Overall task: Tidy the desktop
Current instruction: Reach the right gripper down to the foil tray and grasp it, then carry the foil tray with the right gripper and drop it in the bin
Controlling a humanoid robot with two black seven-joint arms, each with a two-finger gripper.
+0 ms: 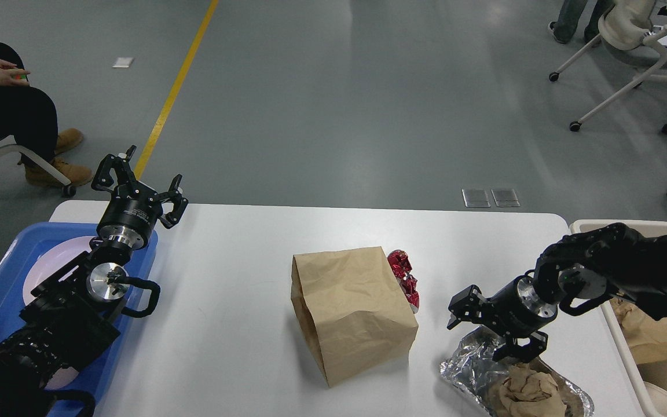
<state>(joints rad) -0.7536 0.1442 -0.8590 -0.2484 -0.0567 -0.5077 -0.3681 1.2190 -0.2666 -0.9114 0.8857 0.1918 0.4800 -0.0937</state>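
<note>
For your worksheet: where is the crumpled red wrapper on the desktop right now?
In the head view, the red wrapper lies on the desktop just right of centre, tucked against the far right edge of the brown paper bag, left of the right gripper.

no readable text, labels, brands, numbers or signs
</note>
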